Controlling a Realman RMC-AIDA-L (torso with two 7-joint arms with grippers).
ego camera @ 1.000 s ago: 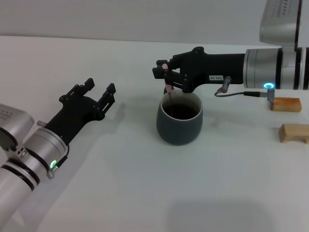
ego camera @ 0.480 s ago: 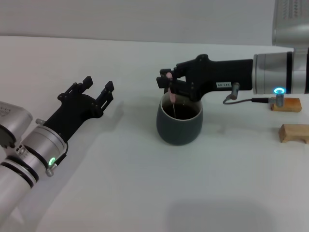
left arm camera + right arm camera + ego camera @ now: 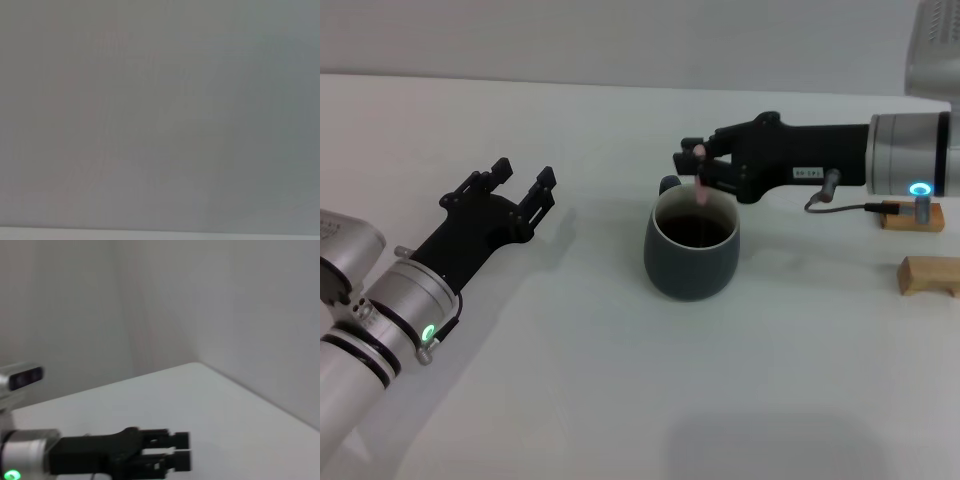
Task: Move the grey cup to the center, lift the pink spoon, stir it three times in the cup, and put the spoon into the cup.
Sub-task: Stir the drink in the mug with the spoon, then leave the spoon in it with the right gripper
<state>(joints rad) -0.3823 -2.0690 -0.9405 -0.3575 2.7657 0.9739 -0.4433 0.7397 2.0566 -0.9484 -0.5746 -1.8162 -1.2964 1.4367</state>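
The right gripper [image 3: 697,167] pinches the pink spoon [image 3: 701,185] upright above the far rim of the grey cup [image 3: 691,244], near the table [image 3: 620,380] centre. The left gripper [image 3: 519,185] hovers apart, fingers spread. The cup is a rounded, matte blue-grey mug with dark liquid. Two rectangular wooden blocks [image 3: 928,275] lie beside the right arm.

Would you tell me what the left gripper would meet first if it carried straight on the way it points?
Probably nothing: the left gripper, open, points up-right across bare table, passing left of the grey cup.
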